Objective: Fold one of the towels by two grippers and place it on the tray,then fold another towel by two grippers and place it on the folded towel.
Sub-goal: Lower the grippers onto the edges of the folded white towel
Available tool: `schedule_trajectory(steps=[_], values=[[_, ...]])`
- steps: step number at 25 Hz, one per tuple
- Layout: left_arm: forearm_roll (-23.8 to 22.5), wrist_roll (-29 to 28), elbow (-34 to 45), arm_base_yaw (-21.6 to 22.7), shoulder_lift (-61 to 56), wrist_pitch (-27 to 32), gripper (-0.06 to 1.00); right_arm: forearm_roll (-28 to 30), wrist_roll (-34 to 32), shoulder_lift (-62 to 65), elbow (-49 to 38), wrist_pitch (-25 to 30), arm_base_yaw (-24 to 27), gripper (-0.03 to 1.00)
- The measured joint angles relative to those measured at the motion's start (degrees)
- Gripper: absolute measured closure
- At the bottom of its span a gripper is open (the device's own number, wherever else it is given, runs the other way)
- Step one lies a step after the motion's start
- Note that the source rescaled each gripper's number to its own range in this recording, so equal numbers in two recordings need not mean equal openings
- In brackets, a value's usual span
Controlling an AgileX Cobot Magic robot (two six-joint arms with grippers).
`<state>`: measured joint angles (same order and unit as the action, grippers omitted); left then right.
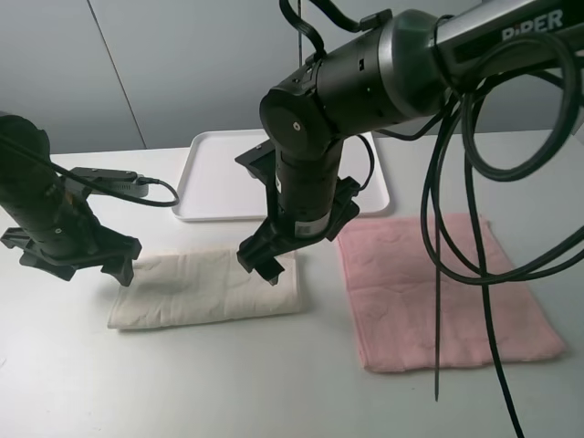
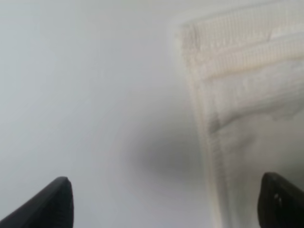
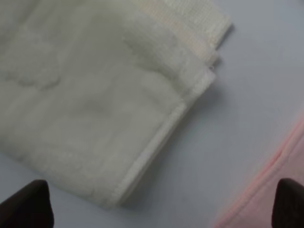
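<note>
"PiPER" in white on right arm; small white sticker near wrist illegible.

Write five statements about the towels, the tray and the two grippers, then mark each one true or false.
1. The white towel lies folded on the table. True.
2. The pink towel sits on the tray. False: it lies spread flat on the table, and the tray holds no towel.
3. The right gripper hangs over the white towel's right end. True.
4. The left gripper is shut on the pink towel. False: it is open at the white towel's left end, holding nothing.
5. The two towels overlap. False: bare table shows between them.
</note>
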<state>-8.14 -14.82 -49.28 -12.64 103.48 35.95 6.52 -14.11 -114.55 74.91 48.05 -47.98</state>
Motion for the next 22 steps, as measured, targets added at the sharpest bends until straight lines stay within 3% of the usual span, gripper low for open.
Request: schedule_trajectory(steps=[7, 22], values=[[0.1, 0.2, -3.0, 0.0, 4.2, 1.8, -0.05, -1.6, 2.6, 0.0, 0.0, 0.0, 2.5, -0.03], [0.0, 0.1, -3.6, 0.0, 7.2, 1.8, -0.05, -3.0, 4.1, 0.0, 0.0, -1.5, 2.7, -0.03]])
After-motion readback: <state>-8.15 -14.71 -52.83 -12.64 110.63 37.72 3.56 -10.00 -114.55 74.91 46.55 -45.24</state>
